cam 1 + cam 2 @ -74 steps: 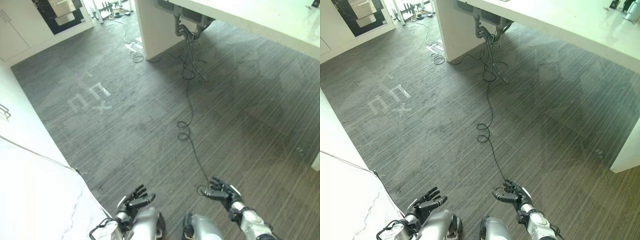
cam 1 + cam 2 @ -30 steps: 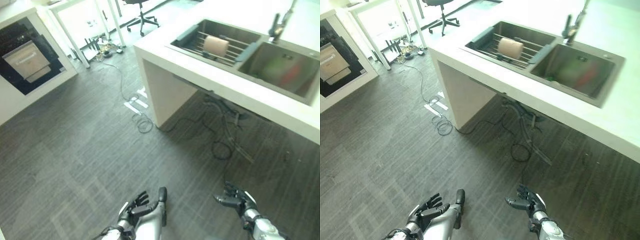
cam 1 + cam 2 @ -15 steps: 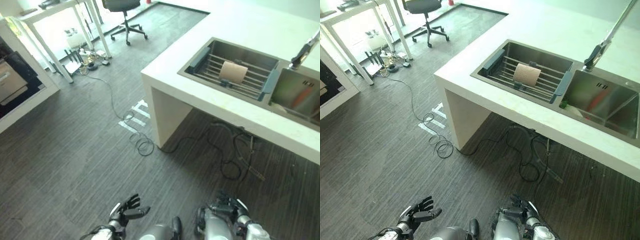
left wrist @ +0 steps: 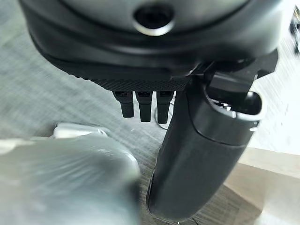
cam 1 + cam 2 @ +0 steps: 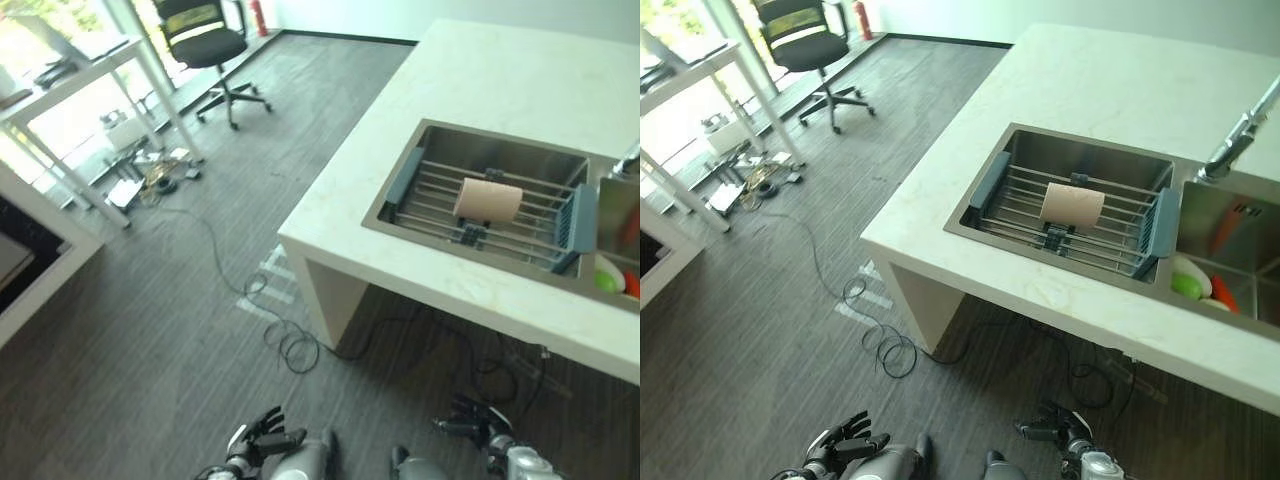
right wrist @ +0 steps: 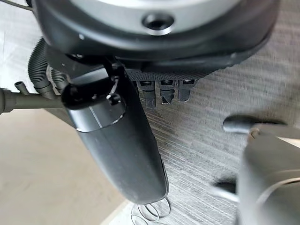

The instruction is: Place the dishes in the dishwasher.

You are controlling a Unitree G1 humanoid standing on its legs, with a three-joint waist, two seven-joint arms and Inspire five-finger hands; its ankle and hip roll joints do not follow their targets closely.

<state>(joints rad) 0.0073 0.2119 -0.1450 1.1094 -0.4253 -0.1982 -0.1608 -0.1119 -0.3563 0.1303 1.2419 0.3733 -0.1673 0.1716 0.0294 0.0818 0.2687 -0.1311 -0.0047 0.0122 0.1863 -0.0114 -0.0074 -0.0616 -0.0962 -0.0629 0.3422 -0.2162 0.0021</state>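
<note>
Lining up on sink (image 5: pixel 500 150) upper right, left hand (image 5: pixel 262 436) and right hand (image 5: pixel 476 425) relaxed, empty; needs reaching for the cup (image 5: pixel 488 199) next.

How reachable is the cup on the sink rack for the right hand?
Probably not yet: the right hand hangs low near the floor, below the counter, while the cup lies on the rack in the sink. Nothing covers the cup, so a raised arm might reach.
</note>
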